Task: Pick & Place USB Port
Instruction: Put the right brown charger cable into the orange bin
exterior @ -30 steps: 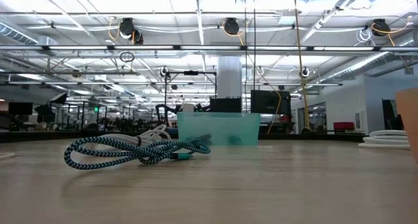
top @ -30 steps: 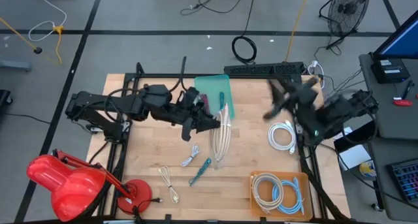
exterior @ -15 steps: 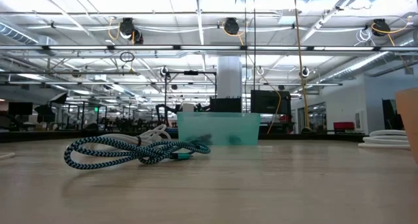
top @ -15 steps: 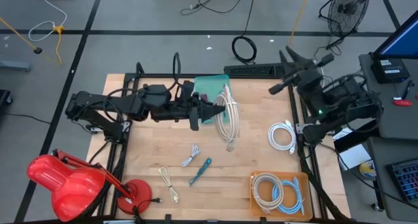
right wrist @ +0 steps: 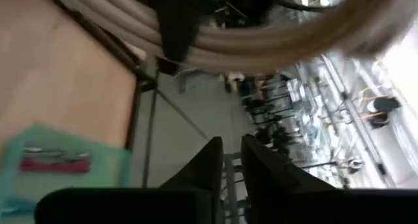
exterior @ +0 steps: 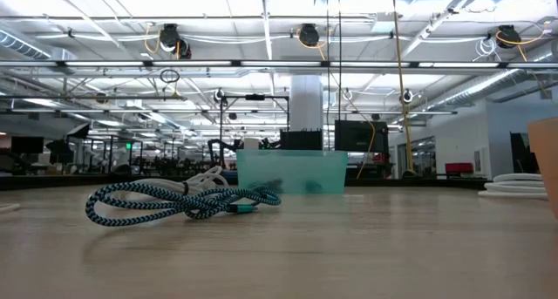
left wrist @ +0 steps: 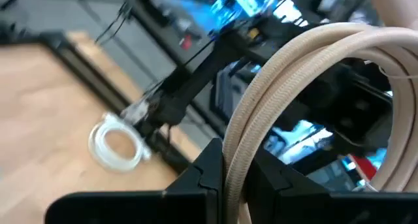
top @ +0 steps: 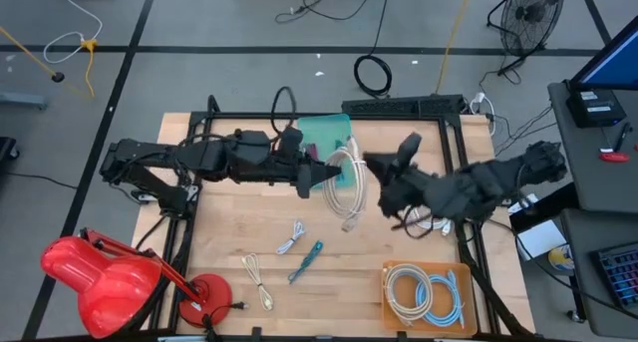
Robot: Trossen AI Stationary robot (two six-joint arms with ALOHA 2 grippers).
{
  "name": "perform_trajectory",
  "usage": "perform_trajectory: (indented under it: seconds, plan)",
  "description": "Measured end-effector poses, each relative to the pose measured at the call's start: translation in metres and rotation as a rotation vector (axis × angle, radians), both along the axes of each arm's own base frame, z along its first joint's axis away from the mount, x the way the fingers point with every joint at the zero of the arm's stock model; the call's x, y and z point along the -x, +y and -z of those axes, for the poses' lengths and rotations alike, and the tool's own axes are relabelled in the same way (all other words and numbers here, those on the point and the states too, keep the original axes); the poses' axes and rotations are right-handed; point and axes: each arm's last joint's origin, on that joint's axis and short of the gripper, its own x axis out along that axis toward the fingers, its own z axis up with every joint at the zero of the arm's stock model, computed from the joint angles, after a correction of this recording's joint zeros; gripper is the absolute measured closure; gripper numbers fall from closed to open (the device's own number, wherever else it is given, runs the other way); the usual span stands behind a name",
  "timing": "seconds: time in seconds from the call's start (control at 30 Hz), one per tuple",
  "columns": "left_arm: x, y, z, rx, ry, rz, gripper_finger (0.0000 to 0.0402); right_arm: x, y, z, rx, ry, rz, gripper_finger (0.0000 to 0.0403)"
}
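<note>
1. The cream cable hangs as a looped bundle above the middle of the table, just beside the teal bin; its lower end trails toward the wood. In the left wrist view the cable runs between that arm's two dark fingers.
2. At the table's near left corner stands a red lamp.
3. The left gripper reaches in from the left and is clamped on the cream cable, holding it up off the table.
4. On the bare wood nearer the front lie a thin yellowish cable, a small white cable and a teal braided cable; the low view shows the teal braided cable coiled loosely in front of the teal bin.
5. The teal bin sits at the far edge of the table and holds something dark pink and a teal item; what they are is too small to tell.
6. The right gripper reaches toward the cream cable from the right, blurred; its fingers stand close together with a narrow gap, and whether they touch the cable cannot be told.
7. A coiled white cable lies on the table partly under the right arm.
8. The orange tray at the near right corner holds two coils, one white and one blue-and-white.
</note>
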Motion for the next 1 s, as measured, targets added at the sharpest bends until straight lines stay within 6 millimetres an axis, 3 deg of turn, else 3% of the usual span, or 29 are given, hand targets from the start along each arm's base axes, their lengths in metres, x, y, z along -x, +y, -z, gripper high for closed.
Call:
perform_trajectory:
  seconds: [0.4,0.7,0.83,1.0]
  plan:
    - [0.002,0.028,0.016,0.116,0.169,0.129,0.0368,0.044,0.06,0.005,0.056,-0.029,-0.008,0.0345]
    - [-0.004,0.032,0.023,0.179,0.204,0.275,0.0368,0.013,0.059,0.048,0.072,-0.036,0.111,0.027]
    - [-0.003,0.034,0.028,0.203,0.256,0.299,0.0368,0.005,0.064,0.053,0.156,-0.04,0.133,0.023]
    - [0.002,0.045,0.038,0.252,0.362,0.281,0.0368,0.004,0.065,0.047,0.113,-0.093,0.112,0.0203]
